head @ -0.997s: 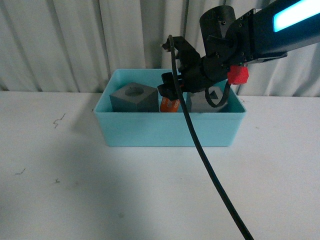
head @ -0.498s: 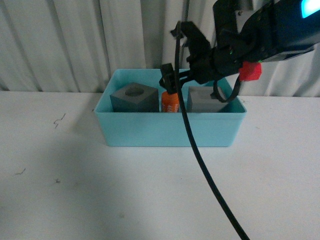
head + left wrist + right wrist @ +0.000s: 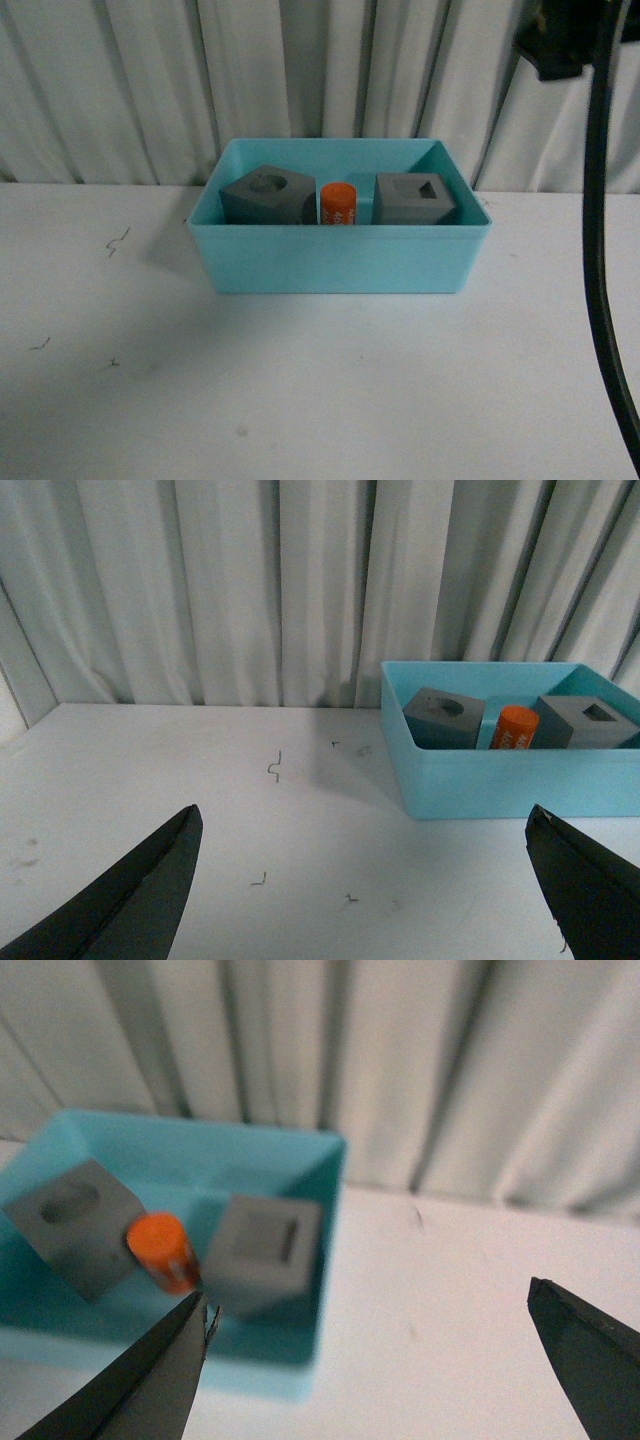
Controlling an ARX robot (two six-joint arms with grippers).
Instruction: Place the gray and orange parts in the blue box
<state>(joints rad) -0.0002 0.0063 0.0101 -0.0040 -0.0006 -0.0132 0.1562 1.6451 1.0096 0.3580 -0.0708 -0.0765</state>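
All three parts sit in the blue box [image 3: 340, 262] — the round-hole cube [image 3: 265, 195], the orange cylinder [image 3: 338, 203] between, the square-hole cube [image 3: 417, 198]. The right gripper [image 3: 365, 1360] and left gripper [image 3: 365, 880] are both wide open and hold nothing — the job looks done.

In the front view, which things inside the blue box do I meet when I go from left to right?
gray cube with the round recess → orange cylinder → gray cube with the square recess, all inside the blue box.
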